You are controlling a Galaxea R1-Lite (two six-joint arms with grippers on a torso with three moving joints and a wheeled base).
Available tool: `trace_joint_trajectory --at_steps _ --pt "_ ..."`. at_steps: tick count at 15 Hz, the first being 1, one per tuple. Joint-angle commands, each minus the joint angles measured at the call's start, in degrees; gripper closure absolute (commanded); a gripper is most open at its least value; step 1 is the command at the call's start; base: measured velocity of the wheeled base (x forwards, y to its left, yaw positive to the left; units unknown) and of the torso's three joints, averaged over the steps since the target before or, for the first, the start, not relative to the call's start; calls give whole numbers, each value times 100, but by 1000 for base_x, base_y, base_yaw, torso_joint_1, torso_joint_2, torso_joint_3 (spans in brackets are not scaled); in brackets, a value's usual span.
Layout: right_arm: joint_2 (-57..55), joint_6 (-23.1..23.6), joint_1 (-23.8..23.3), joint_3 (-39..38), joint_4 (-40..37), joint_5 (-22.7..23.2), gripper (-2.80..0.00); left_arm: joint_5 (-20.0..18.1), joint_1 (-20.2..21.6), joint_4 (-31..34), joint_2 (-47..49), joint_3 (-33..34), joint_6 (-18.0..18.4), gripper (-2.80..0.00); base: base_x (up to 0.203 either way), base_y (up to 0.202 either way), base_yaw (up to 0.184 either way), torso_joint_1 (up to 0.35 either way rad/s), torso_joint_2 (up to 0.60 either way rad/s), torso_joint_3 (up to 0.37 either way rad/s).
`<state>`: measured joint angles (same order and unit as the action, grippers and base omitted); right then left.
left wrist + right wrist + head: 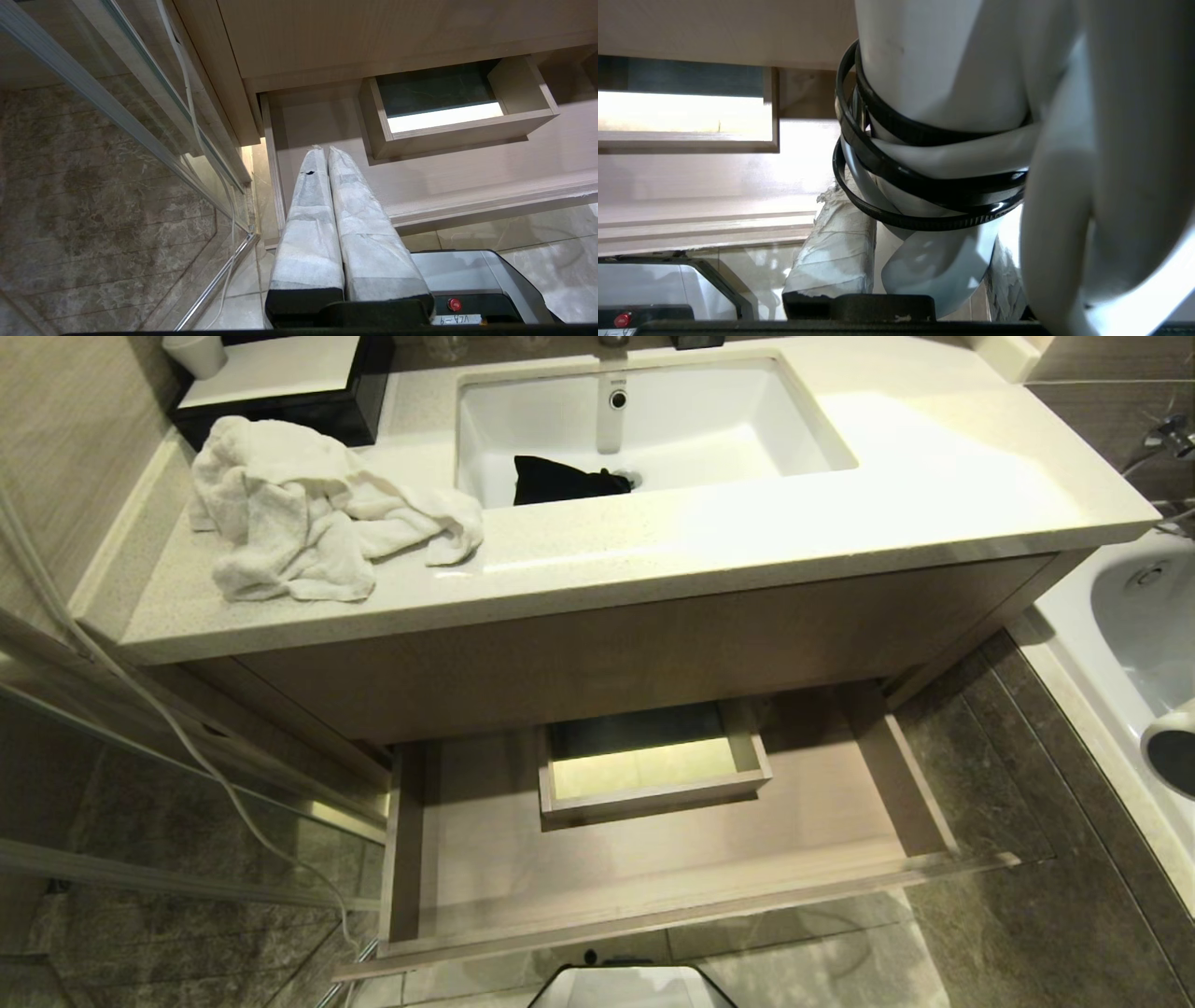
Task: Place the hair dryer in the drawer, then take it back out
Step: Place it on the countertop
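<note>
Two fingers (pixel 836 247) clamp hair dryer (pixel 943 93).

My fingers (pixel 327 219) are long, wrapped in wrinkled white tape, on black mounts; my grey base (pixel 472 275) carries a red button (pixel 453 304).

Light-brown wood-grain drawer (pixel 653 868), white hair dryer (pixel 952 70) bound by black ties (pixel 924 186), rumpled white towel (pixel 299 513).
</note>
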<state>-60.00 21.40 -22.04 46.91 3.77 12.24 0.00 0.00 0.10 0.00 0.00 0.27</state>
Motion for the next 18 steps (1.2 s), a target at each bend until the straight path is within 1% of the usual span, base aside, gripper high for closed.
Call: trace_joint_trajectory --at_steps 1,5,10,13,18 --pt "54 13 -2 -13 -10 6 0 0 0 -1 0 9 0 0 0 0 0 0 0 0" --pt "147 22 -1 -33 -130 -2 0 0 0 -1 0 9 0 0 0 0 0 0 0 0" --pt "138 69 7 -33 -69 15 0 0 0 -1 0 9 0 0 0 0 0 4 0 9" --pt "130 101 7 -60 -69 24 0 0 0 -1 0 9 0 0 0 0 0 185 13 204" --pt "103 185 -2 -93 9 32 0 0 0 -1 0 9 0 0 0 0 0 283 -4 265"
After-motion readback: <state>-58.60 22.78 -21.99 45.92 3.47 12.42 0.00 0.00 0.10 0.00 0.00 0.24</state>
